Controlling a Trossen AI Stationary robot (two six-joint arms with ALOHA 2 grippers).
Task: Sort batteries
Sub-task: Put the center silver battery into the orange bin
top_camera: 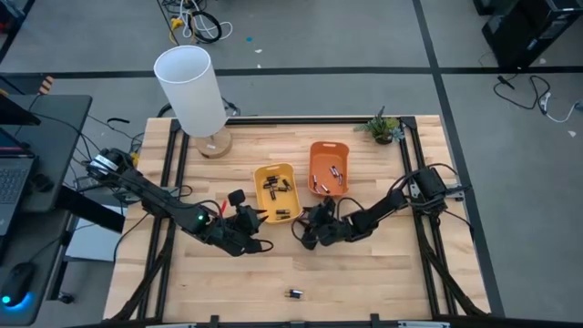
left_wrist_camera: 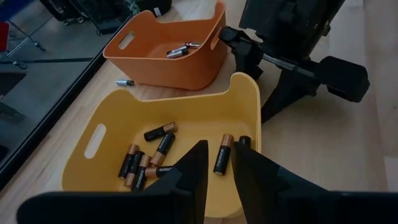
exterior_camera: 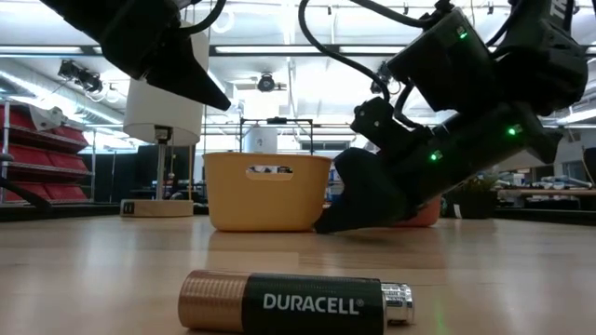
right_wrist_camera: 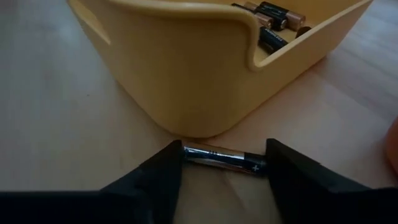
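Silvery battery (right_wrist_camera: 224,158) lay on the desk (top_camera: 364,282) against the yellow tray (right_wrist_camera: 186,81), between the right tool's (right_wrist_camera: 224,163) parted fingers, set for gripping; left tool (left_wrist_camera: 219,168) hovered over that tray, nearly clenched, holding a battery.

High cam looks straight down on whole table (top_camera: 364,273). Low cam sits at tabletop level, v. close to one battery (exterior_camera: 296,301). Wrist cams look fwd, close in; both share the yellow tray (left_wrist_camera: 249,102).

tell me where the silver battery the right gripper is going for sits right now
In the right wrist view the silver battery lies on the table between the right gripper fingers, just outside the yellow tray.
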